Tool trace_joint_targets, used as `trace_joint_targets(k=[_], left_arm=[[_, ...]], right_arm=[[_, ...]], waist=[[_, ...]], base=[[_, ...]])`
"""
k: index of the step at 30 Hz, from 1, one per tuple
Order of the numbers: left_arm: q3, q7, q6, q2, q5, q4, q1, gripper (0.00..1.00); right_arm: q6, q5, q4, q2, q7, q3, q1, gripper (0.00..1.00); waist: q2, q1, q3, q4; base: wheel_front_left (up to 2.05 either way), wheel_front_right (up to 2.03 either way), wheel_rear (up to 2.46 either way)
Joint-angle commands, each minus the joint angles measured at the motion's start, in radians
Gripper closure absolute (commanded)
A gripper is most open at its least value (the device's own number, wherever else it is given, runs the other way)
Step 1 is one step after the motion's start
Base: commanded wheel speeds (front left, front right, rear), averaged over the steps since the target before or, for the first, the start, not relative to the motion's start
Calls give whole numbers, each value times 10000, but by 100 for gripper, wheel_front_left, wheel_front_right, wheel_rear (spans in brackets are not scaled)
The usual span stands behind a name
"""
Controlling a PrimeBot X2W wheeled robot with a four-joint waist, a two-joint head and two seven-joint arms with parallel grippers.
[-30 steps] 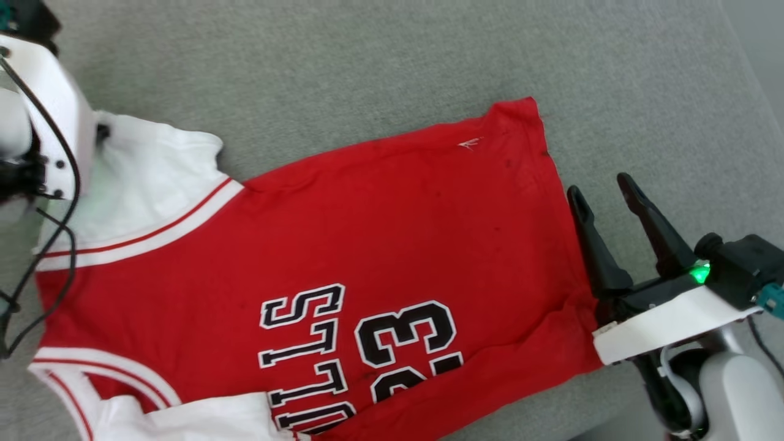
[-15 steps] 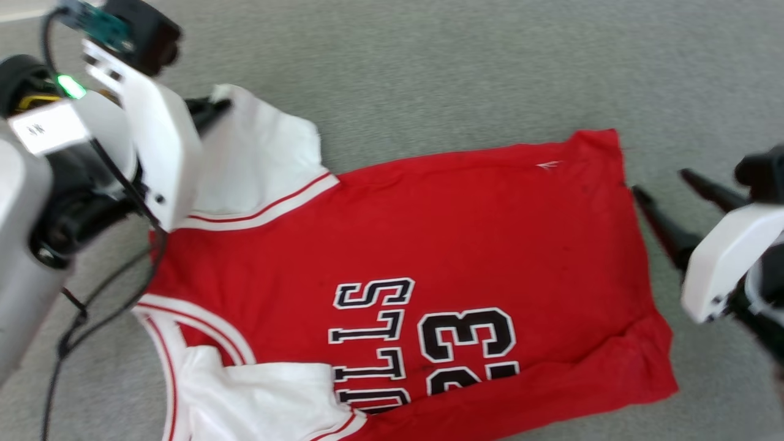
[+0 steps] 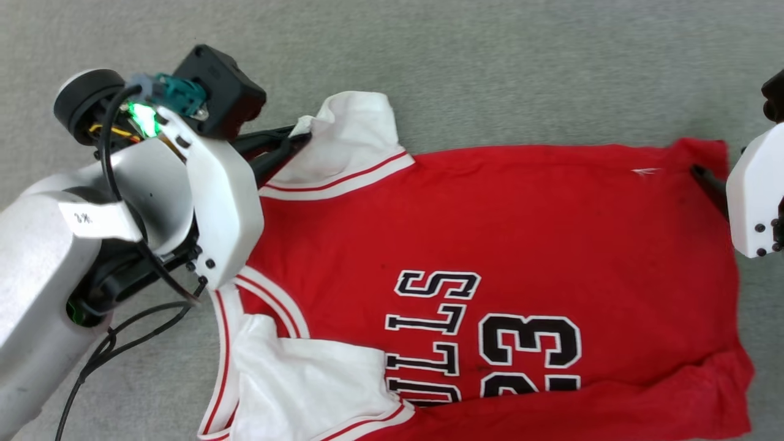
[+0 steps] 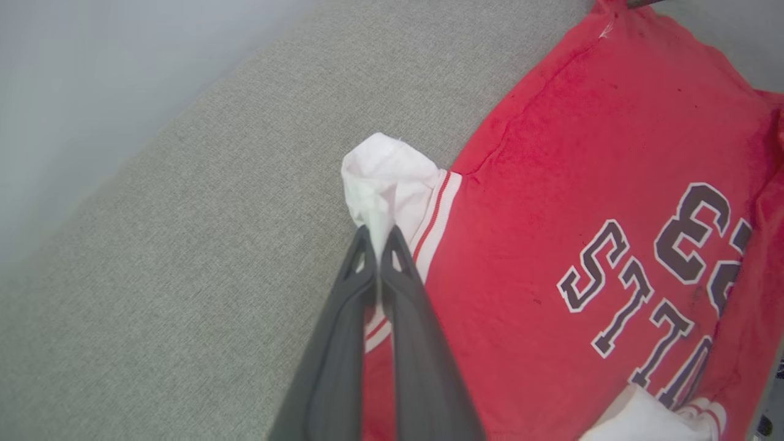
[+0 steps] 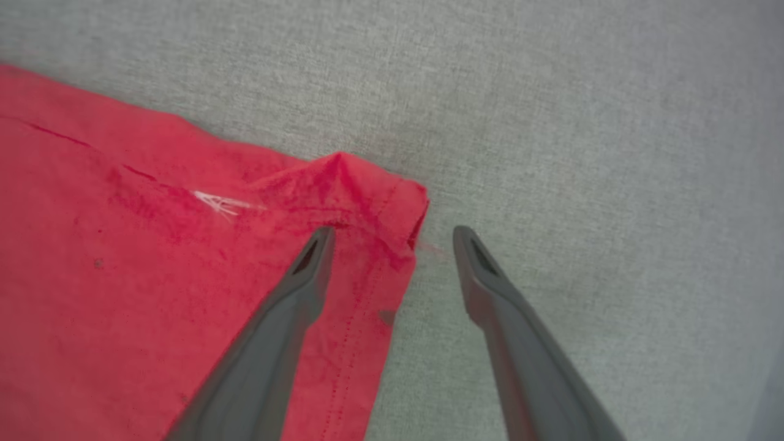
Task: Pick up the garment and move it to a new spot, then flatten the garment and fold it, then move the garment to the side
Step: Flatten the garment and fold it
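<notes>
The garment, a red jersey with white sleeves and black "BULLS 23" lettering, lies spread on a grey cloth surface, collar end to the left. My left gripper is shut on the far white sleeve, its fingers pinching the cloth in the left wrist view. My right gripper stands open at the hem's far corner, one finger over the red cloth and the other over the bare surface. The near white sleeve lies crumpled at the lower left.
The grey fabric surface stretches beyond the garment on all sides. A pale wall or floor band lies past the surface's edge in the left wrist view. A black cable hangs from my left arm.
The camera has shifted, sliding the scene right. My left gripper has lifted while holding the far sleeve. My right gripper has gone from beside the hem up to its far corner.
</notes>
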Motion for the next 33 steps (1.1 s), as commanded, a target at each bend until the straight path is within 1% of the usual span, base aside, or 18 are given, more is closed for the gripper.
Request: trace_joint_targets(k=[1,4,6,9,14,15,16,17,21,25,30,33], left_arm=[[10,-69,33,15,99,-93,94,100],[-22,-206,86,-48,171,-326,184,100],[-25,-299,161,-111,206,-443,237,100],[-61,-445,227,-183,212,-571,403,100],[16,-640,341,-134,163,-593,589,100],[22,-690,342,-126,166,-564,619,100],[39,-736,364,-133,152,-533,656,100],[43,-787,371,-141,141,-499,694,100],[101,-1029,441,-126,176,-253,856,100],[194,-1453,582,-177,153,22,1175,100],[330,-1909,772,-83,-42,113,1824,100],[358,-2049,885,77,-165,6,2270,100]], right_arm=[[-4,-93,96,-89,79,61,-165,0],[-4,-387,426,-353,214,346,-310,0],[-4,-432,648,-402,148,531,-290,0],[-4,-435,935,-377,-7,699,-258,0],[1,-121,1654,-215,62,963,-44,0],[11,-42,1777,-168,103,1030,28,4],[13,10,1884,-158,112,1125,85,76],[13,55,1959,-182,58,1217,122,100],[10,271,2090,-217,-384,1061,69,100],[-4,271,2041,-282,-1020,766,43,100],[-4,432,1761,-277,-1824,414,499,100],[-4,598,1461,-313,-2131,178,891,100]], waist=[[0,0,158,188],[0,0,276,371],[0,0,344,465],[0,0,463,585],[0,0,569,731],[0,0,576,751],[0,0,574,768],[0,0,560,782],[0,0,365,766],[0,0,-75,704],[0,0,-720,632],[0,0,-1107,614]], base=[[0,0,0],[0,0,0],[0,0,0],[0,0,0],[0,0,0],[0,0,0],[0,0,0],[0,0,0],[0,0,0],[0,0,0],[0,0,0],[0,0,0]])
